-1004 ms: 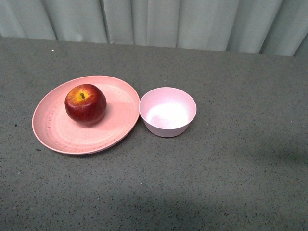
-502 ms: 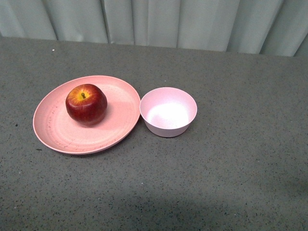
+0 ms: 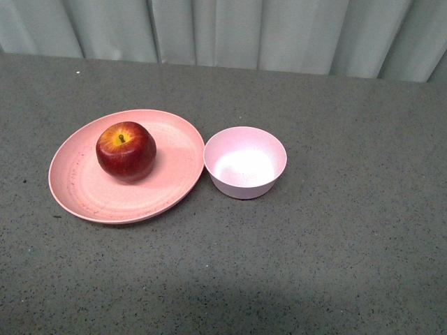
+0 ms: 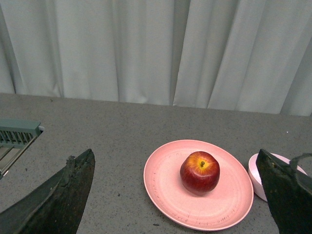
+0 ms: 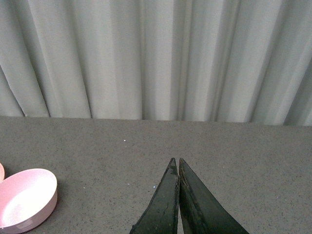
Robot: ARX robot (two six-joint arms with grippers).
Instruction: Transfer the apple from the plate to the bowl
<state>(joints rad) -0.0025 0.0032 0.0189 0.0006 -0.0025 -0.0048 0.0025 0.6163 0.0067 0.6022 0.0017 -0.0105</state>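
front view: apple (image 3: 126,151) sits on the plate (image 3: 84,192), stem up, yellow-orange patch around the stem. it lies toward the far half of the plate, off centre. plate lies flat on the grey speckled desk (image 3: 335,244), left of middle. bowl (image 3: 241,187) stands upright just to the right of the plate; the rims look to be touching or nearly so, cannot tell which. pale pleated curtain (image 3: 244,31) runs along the far edge of the desk.

left wrist view: left claw (image 4: 175,152) spread wide, its two dark fingers (image 4: 63,195) well apart at either side of the picture, nothing between them but air. it hangs above the desk (image 4: 117,136), short of the plate (image 4: 165,195). the apple (image 4: 200,171) shows between the fingers, resting on the plate, untouched. a slice of the bowl (image 4: 253,173) shows beside the plate, partly hidden behind one finger. a pale green ribbed thing (image 4: 17,134) sticks in at the desk's edge; cannot tell what it is. curtain (image 4: 146,48) behind.

right wrist view: right claw (image 5: 176,161) pressed together, fingertips meeting in one point, gripping nothing. it hangs over bare desk (image 5: 243,161). the bowl (image 5: 48,202) stands well apart from the claw, with a thin sliver of the plate (image 5: 1,173) just beside it. curtain (image 5: 146,58) fills the background.
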